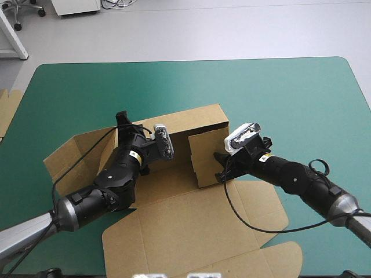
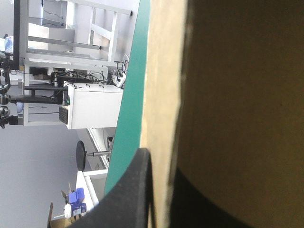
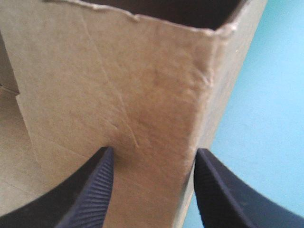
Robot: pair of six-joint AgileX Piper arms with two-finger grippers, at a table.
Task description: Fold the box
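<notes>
The brown box (image 1: 191, 226) lies mid-table, its lid flat toward the near edge. Its back wall (image 1: 197, 119) stands raised, and so does a right side panel (image 1: 206, 153), while a left flap (image 1: 75, 153) slopes outward. My left gripper (image 1: 123, 123) is at the left end of the back wall. In the left wrist view the board's edge (image 2: 161, 118) runs between its black fingers (image 2: 135, 190), so the left gripper (image 2: 164, 199) is shut on it. My right gripper (image 1: 223, 167) sits at the right panel's outer corner. There the right gripper (image 3: 152, 164) stands open, fingertips (image 3: 102, 173) against the box wall (image 3: 118, 80).
More brown board (image 1: 8, 107) pokes in at the table's left edge. Bare teal-green cover (image 1: 290, 98) stretches beyond the box toward the far and right edges.
</notes>
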